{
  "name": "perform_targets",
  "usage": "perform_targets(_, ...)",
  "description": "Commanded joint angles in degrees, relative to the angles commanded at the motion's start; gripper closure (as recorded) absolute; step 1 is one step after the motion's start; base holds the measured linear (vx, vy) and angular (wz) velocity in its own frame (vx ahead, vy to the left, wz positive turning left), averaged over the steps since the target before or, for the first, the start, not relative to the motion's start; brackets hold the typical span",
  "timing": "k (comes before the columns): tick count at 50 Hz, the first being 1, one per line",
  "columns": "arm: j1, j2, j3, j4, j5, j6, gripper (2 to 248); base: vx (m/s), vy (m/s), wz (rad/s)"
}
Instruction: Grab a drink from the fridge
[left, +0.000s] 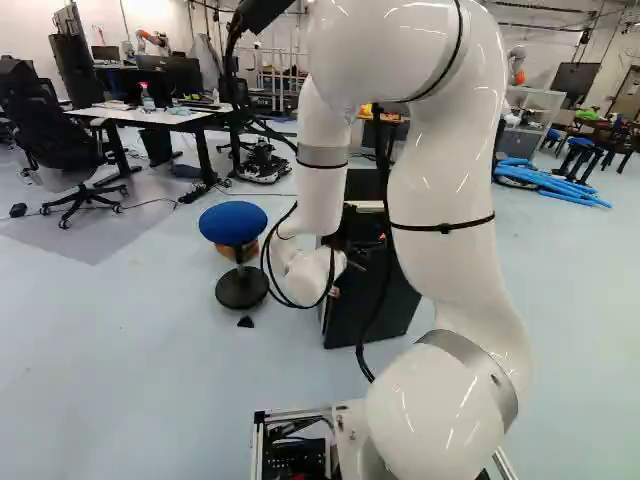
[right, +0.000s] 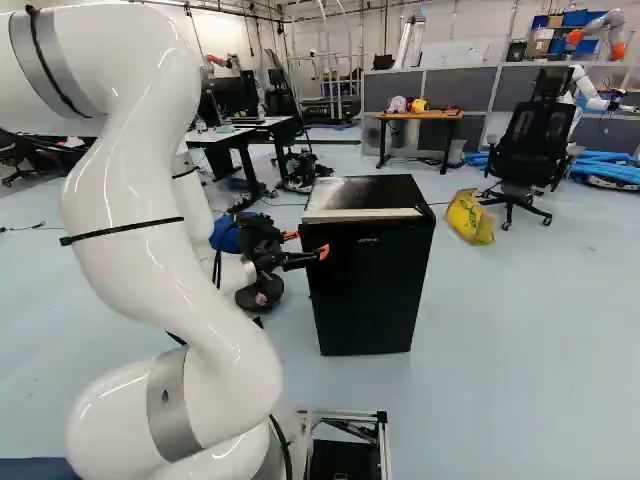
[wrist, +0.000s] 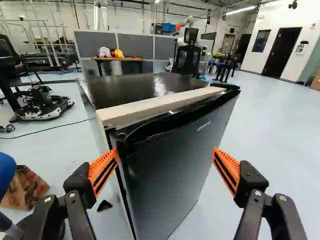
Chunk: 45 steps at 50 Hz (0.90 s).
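Note:
A small black fridge (right: 368, 285) stands on the floor ahead of the arm, its dark door (wrist: 172, 167) facing the gripper at an angle. The door looks closed; no drink shows. In the right base view the gripper (right: 308, 246) is at the fridge's upper left edge. Seen from the wrist, the gripper (wrist: 165, 156) stands wide open, holding nothing, with the door's upper part ahead between its orange pads. One pad (wrist: 103, 170) is close to the door's side edge; whether it touches cannot be told. The other pad (wrist: 227, 170) stands past the door's far side.
A blue stool (left: 233, 222) stands beside the fridge, with a paper bag (wrist: 25, 189) near it. A yellow bag (right: 470, 218) lies on the floor beyond the fridge. Desks, office chairs (right: 530, 150) and grey partitions are farther back. Another robot (right: 590, 85) stands at the far right.

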Motion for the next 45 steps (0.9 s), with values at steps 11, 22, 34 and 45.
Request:
perform_targets(11,1.36,0.12,0.20,0.00,0.00,0.00,3,0.000,0.000,0.000)
perform_targets(22,2.75,0.03,0.04,0.00,0.00,0.00,3,0.000,0.000,0.000)
perform_targets(34,3.39,-0.98,-1.68,0.00,0.00,0.00,3,0.000,0.000,0.000)
perform_targets(45,2.91,-2.31,-3.98,0.00,0.00,0.00,3,0.000,0.000,0.000)
